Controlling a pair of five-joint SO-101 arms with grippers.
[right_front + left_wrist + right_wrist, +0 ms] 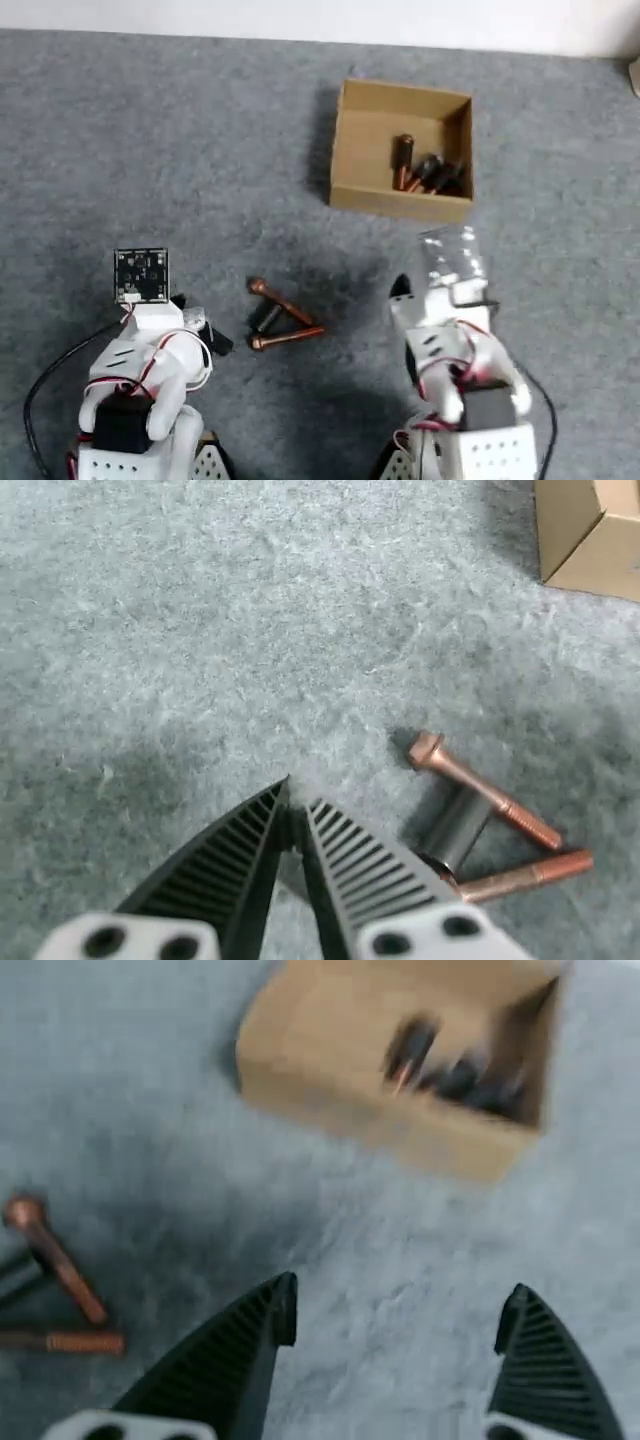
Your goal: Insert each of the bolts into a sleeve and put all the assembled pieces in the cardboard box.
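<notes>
Inspecting your left hand (298, 798), you find it closed together and empty. Two bolts (480, 790) and one sleeve (460, 825) lie just to the right of it, apparently awaiting pairing. Your right hand (402, 1295) stands apart and empty, facing the cardboard box (330, 1090) of assembled pieces (425, 170).

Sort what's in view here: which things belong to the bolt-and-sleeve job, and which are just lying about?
Job in hand:
bolt nearer the box
bolt nearer the arms
dark sleeve lying between them
cardboard box
assembled pieces inside it

Just lying about:
grey carpet
black cable by the left arm
pale object at the edge, unidentifiable
</notes>
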